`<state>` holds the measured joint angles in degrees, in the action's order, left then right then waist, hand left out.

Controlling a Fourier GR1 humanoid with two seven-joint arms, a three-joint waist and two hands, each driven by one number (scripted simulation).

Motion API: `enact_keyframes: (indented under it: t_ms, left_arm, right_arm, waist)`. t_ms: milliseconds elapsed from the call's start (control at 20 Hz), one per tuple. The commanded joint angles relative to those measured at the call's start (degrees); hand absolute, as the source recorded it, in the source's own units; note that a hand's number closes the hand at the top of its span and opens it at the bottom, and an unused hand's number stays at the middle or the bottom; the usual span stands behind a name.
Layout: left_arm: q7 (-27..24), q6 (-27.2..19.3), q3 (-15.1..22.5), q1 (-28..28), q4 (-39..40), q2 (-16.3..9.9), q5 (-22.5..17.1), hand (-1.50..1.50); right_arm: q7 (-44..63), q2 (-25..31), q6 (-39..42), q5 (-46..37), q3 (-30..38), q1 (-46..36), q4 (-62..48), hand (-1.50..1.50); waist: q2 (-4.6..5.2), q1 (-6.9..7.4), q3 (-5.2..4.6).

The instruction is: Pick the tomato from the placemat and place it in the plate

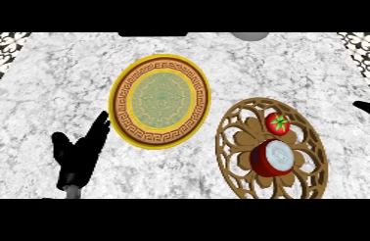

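The tomato sits on the brown mat at the lower right of the frame, near the mat's top. Just below it on the mat is a red can. The plate lies in the middle, left of the mat. The left hand is at the lower left, fingers straight and pointing up, holding nothing. Only a dark tip of the right hand shows at the right edge, so I cannot tell its state.

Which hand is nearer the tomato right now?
Right. Only a tip of the right hand shows at the view's right edge, level with the tomato. The left hand rests open left of the plate.
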<state>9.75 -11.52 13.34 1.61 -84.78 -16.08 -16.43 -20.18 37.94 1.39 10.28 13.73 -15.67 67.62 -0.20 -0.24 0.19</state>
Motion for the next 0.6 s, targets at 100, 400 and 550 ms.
enact_keyframes:
  t_ms: [100,400,550]
  left_arm:
    - [1.78,-0.50,0.23,-3.57,3.01,1.58,0.53,0.00]
    - [1.10,-0.74,1.02,-0.07,1.24,1.93,1.90,0.00]
    - [-0.81,1.28,-0.67,-0.75,3.71,2.16,0.72,0.00]
  right_arm:
    - [10.07,9.93,8.33,-7.59,-8.39,1.43,4.74,-1.50]
    - [22.31,12.77,13.03,-10.48,-13.07,-0.22,12.93,-1.50]
    - [30.70,11.43,12.13,-11.74,-15.19,2.49,22.27,-1.50]
  waist:
    - [0.29,-0.52,-0.39]
    - [0.06,0.38,-0.29]
    - [0.00,-0.28,-0.31]
